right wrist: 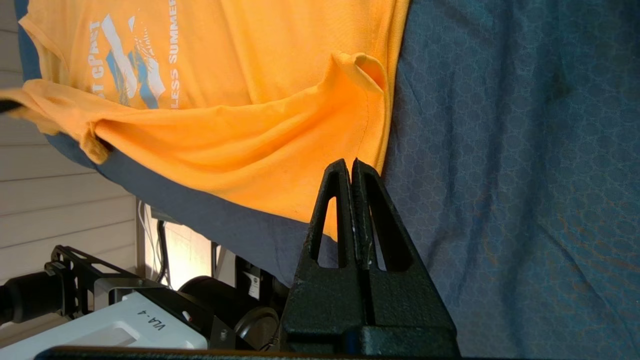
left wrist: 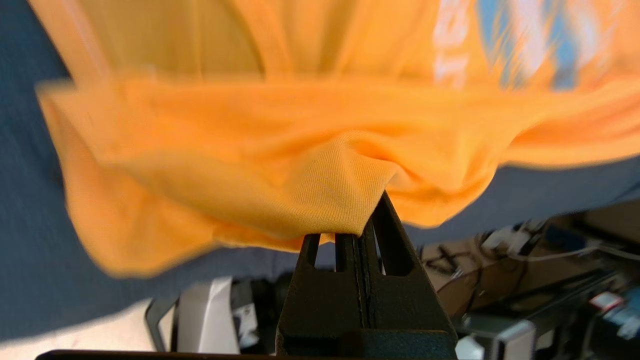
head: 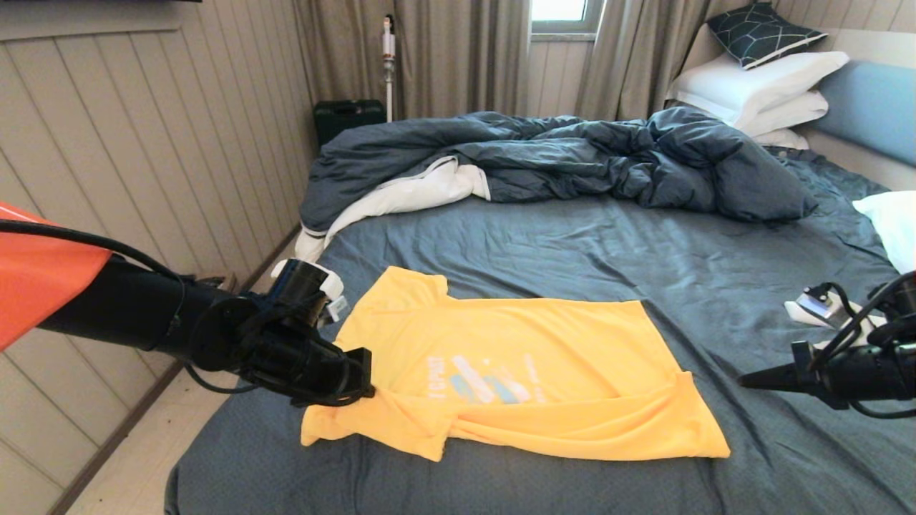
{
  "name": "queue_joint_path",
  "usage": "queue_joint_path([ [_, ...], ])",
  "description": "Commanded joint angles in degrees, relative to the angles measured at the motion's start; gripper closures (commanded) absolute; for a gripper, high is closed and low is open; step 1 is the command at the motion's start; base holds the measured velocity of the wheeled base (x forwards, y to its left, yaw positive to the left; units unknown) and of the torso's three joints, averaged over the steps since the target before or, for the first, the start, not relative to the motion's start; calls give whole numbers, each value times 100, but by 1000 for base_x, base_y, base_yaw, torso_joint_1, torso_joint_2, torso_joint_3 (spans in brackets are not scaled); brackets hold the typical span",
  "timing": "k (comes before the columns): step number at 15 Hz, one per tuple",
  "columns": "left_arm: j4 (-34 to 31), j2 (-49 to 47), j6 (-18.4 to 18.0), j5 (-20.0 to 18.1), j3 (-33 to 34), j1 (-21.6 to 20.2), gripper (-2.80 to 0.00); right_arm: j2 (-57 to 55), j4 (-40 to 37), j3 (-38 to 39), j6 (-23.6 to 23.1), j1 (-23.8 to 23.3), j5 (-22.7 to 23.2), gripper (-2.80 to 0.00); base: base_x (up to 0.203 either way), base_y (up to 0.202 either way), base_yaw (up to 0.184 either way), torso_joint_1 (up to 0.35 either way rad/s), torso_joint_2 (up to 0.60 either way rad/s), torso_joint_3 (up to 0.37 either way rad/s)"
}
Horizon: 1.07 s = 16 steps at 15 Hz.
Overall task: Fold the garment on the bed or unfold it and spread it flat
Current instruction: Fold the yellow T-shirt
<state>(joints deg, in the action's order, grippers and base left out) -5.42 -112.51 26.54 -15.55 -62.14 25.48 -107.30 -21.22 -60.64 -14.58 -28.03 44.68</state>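
The garment [head: 515, 357], a bright yellow T-shirt with white lettering and a light-blue graphic, lies across the near part of the bed [head: 572, 243], with its near long edge folded over. My left gripper [head: 368, 390] is at the shirt's near left corner, shut on a pinch of the yellow cloth. In the left wrist view the garment [left wrist: 300, 150] bunches up at the left gripper [left wrist: 367, 220]. My right gripper [head: 744, 381] hovers just right of the shirt's hem, shut and empty. In the right wrist view the right gripper [right wrist: 351, 162] sits over the garment's [right wrist: 250, 125] hem edge and the sheet [right wrist: 500, 150].
A rumpled dark-blue duvet [head: 572, 154] with white lining lies across the far half of the bed. White pillows [head: 758, 86] and a blue headboard [head: 869, 107] are at the far right, another pillow [head: 891, 222] at the right edge. A panelled wall and floor [head: 143, 443] run along the left.
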Motion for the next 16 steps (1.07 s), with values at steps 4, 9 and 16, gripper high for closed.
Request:
queue_joint_path([
  [4, -40, -385, -12, -105, -782, -415, 0, -28, -15, -10, -10, -1, 24, 0, 0, 0, 0, 0, 0, 0],
  [9, -65, -711, -64, -115, -1259, -421, 0, -54, -14, -18, -1, -1, 24, 0, 0, 0, 0, 0, 0, 0],
  [16, -292, -1274, -193, -115, -1838, -534, 0, -28, -22, 8, -1, -19, 24, 0, 0, 0, 0, 0, 0, 0],
])
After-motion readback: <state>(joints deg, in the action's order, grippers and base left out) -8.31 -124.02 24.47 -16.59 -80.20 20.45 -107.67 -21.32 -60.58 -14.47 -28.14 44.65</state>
